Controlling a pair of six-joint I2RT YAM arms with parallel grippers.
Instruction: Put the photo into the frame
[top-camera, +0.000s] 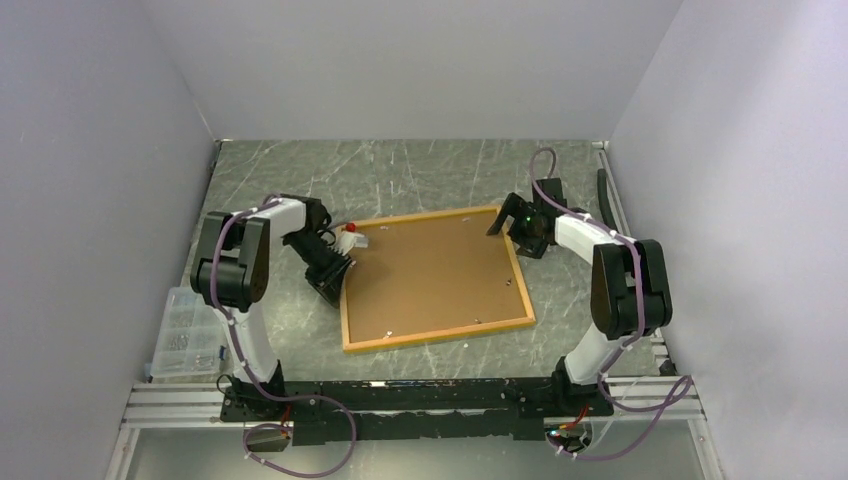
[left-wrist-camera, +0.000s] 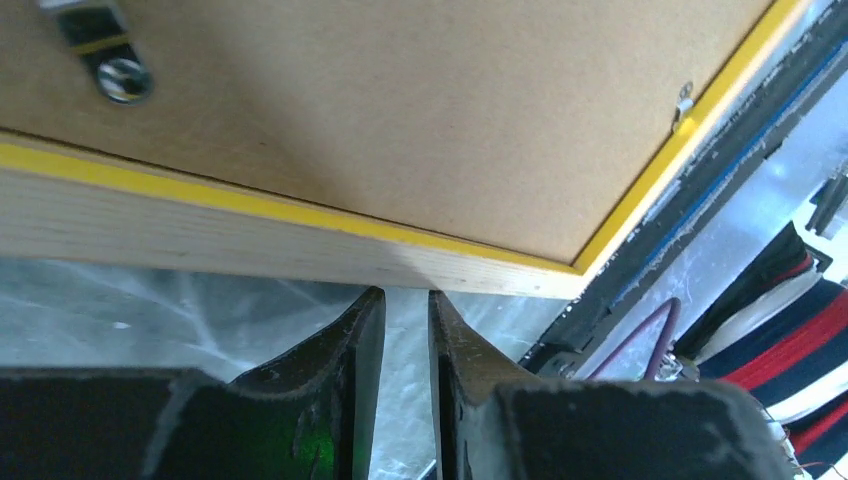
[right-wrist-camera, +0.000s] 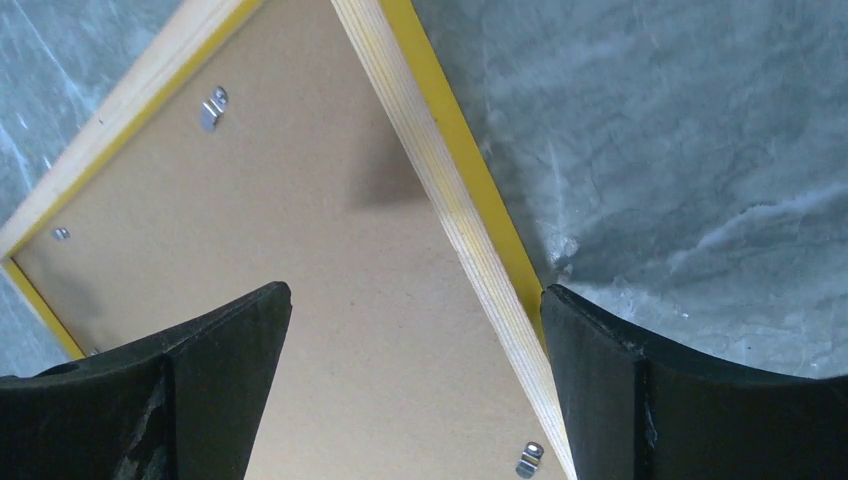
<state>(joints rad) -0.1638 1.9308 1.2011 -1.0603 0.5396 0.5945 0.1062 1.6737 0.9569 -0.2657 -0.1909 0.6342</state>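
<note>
Two arms: both were seen at the frame, one at each side of it.
Frame (top-camera: 440, 335): it was laid flat on the table (top-camera: 400, 170) with the back side up, between the two arms, a little turned.
Backing board (top-camera: 435, 270): the brown board was seated inside the rails; small metal clips (right-wrist-camera: 212, 108) were seen along its edges.
Left hand (top-camera: 345, 268): it was placed low at the left rail, just beside it. In the left wrist view the fingers (left-wrist-camera: 350, 340) were brought almost together, with only a narrow slit between them, and nothing was gripped. The tips were pointed at the pale wooden side of the rail.
Right hand (top-camera: 512, 225): it was held over the far right corner of the frame. In the right wrist view the fingers (right-wrist-camera: 230, 340) were spread wide, one over the board and one over the table, with the right rail between them. Nothing was gripped.
Plastic box (top-camera: 185, 335): a clear box with compartments was seen at the left edge of the table, well apart from the frame.
</note>
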